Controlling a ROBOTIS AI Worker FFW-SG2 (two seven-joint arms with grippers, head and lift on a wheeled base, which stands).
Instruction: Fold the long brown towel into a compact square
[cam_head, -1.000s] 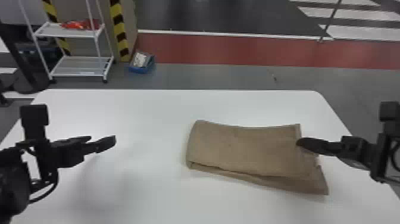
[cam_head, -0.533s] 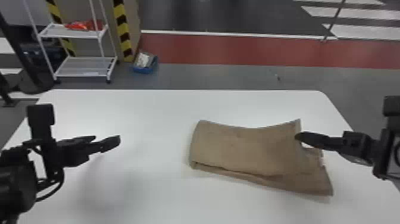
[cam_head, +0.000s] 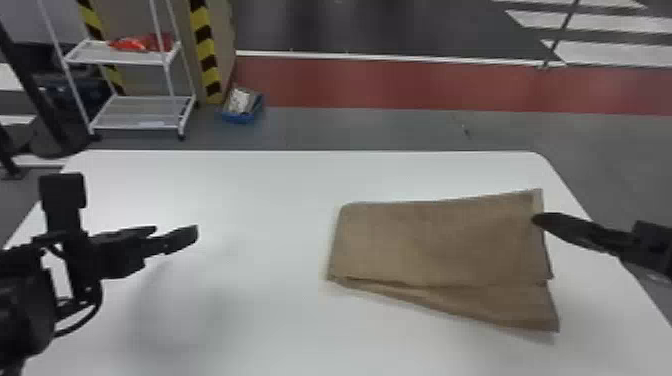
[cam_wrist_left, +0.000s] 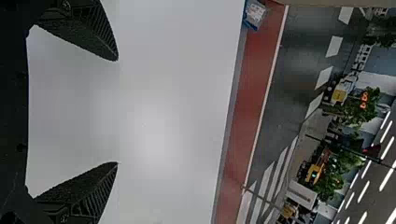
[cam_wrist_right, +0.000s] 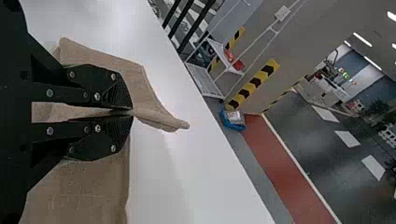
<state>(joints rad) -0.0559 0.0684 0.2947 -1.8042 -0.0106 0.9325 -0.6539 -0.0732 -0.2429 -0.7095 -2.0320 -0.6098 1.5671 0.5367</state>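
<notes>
The brown towel (cam_head: 435, 245) lies folded in layers on the right half of the table, its lower layer showing along the near edge. At its right side, my right gripper (cam_head: 537, 219) holds an edge of the top layer. In the right wrist view, both fingers of the right gripper (cam_wrist_right: 131, 112) are pinched on the towel (cam_wrist_right: 154, 105), which spreads out on either side. Over the left part of the table is my left gripper (cam_head: 192, 234), apart from the towel. The left wrist view shows the left gripper (cam_wrist_left: 116, 112) with fingers wide apart and nothing between them.
The white table (cam_head: 250, 310) extends around the towel. Beyond its far edge stand a white wire shelf (cam_head: 142, 112) at the left and a blue bin (cam_head: 241, 107) on the floor, with a striped post (cam_head: 204, 47) near them.
The right gripper has moved slightly with the towel's top layer, whose right edge now stretches farther right and over more of the layer beneath. The left gripper has barely changed place.
</notes>
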